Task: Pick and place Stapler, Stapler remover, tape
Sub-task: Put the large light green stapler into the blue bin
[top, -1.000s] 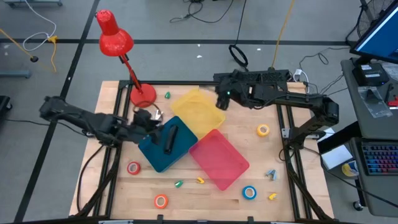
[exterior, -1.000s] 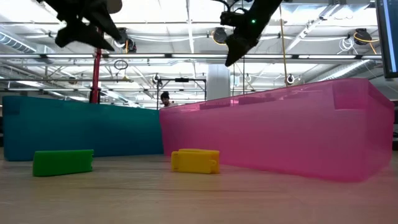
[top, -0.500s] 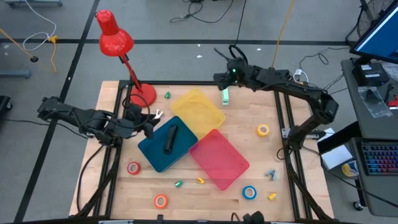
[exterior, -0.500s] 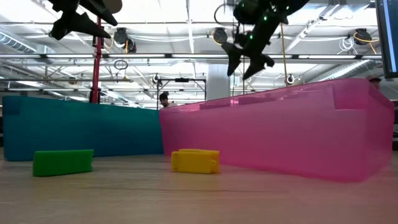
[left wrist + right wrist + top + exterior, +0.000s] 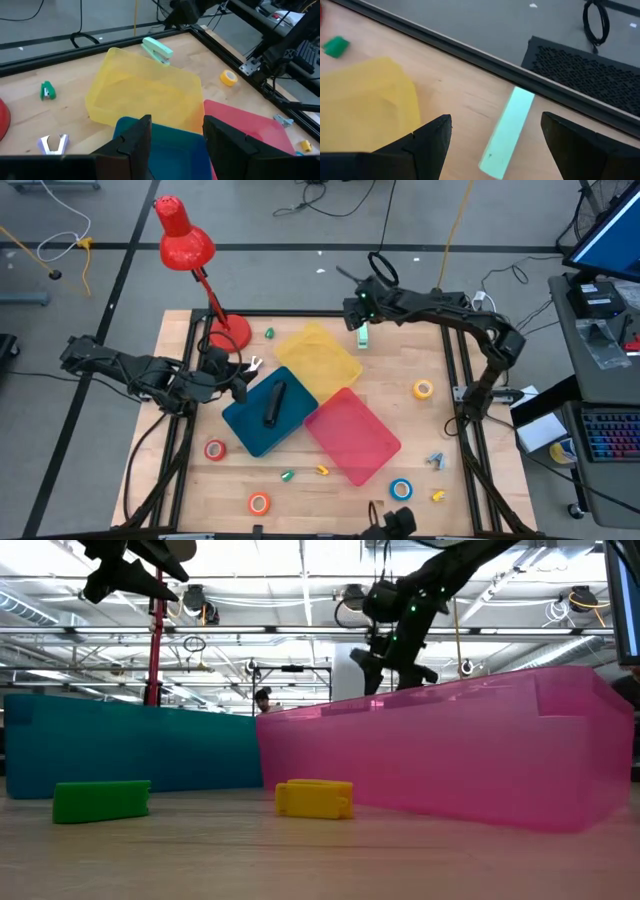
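Pale wooden table (image 5: pixel 440 430), translucent glossy plastic pink tray (image 5: pixel 470 755), matt mint stapler (image 5: pixel 506 132)

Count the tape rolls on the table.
4: red roll beside the teal tray, orange roll at the near edge, blue roll near right, yellow roll at right.

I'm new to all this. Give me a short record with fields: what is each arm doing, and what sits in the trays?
right gripper: open, above the mint green stapler by the yellow tray
left gripper: open, at the blue tray's far-left edge
blue tray contents: a black stapler
pink tray: nothing visible inside
tape rolls: loose on the table, such as the yellow one
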Motion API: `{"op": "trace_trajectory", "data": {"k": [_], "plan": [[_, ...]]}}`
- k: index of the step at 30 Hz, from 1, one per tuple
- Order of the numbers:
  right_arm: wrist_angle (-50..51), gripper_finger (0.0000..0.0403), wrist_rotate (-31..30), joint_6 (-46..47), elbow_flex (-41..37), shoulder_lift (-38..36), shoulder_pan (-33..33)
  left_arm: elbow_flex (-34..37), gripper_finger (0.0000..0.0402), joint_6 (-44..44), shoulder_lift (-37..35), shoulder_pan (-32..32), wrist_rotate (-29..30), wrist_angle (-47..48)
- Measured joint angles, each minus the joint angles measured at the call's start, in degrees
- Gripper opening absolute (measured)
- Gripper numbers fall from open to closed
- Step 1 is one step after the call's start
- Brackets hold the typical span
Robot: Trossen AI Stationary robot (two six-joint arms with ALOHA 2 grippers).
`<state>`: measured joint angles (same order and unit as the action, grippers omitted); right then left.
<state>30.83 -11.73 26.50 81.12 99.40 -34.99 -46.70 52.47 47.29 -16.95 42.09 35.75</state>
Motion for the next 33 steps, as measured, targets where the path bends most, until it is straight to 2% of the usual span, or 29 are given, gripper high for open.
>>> {"op": "trace_trajectory", "data": {"k": [20,33], "plan": [[0.47,0.0297,1.35,3.36,0.0,9.2,-1.21,0.02,0.0177,-7.78,0.07,0.01,0.02,0.01],[0.82,0.0295,1.36,5.67,-0.02,14.02,-1.47,0.02,0.0177,-9.31,0.07,0.0,0.02,0.04]]}}
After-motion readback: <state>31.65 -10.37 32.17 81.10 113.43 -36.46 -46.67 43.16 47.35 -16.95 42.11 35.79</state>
